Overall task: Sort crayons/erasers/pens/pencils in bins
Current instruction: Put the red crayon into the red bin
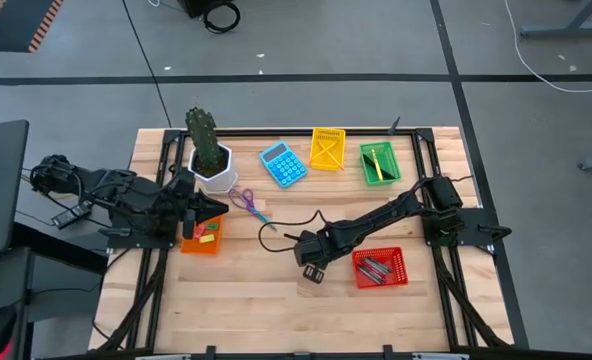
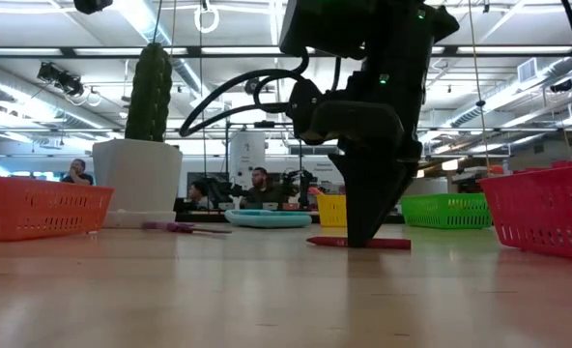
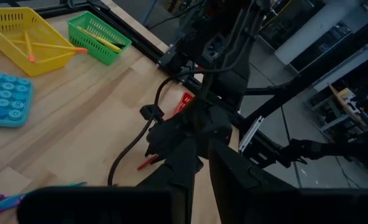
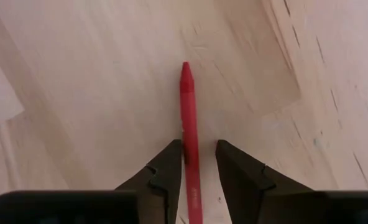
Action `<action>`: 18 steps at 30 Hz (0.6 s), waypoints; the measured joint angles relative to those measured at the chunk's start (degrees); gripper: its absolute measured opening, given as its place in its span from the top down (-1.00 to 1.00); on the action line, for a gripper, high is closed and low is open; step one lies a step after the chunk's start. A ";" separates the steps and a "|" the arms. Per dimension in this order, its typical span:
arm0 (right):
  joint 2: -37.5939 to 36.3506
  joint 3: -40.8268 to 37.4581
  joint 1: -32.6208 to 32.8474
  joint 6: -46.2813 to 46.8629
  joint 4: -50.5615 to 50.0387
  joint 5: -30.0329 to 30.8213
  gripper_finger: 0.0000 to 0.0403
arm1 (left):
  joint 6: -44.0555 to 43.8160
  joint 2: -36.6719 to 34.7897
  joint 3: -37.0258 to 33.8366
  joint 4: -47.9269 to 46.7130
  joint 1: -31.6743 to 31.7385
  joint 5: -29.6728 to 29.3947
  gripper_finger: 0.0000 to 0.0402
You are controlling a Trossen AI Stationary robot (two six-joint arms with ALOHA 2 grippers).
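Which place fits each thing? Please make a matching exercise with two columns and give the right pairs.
1 red crayon
2 purple scissors
3 blue calculator
4 cactus

A in the white pot
B between the right gripper fingers
C beside the yellow bin
D on the table, by the pot

Pairs: 1-B, 2-D, 3-C, 4-A

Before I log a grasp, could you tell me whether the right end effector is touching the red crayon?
Cannot tell: right wrist view shows the right end effector straddling the red crayon, any gap unclear.
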 joint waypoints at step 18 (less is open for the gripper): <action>0.06 0.93 -0.04 -0.31 -0.18 1.13 0.87 | -1.55 0.00 0.00 0.54 0.00 -0.01 0.74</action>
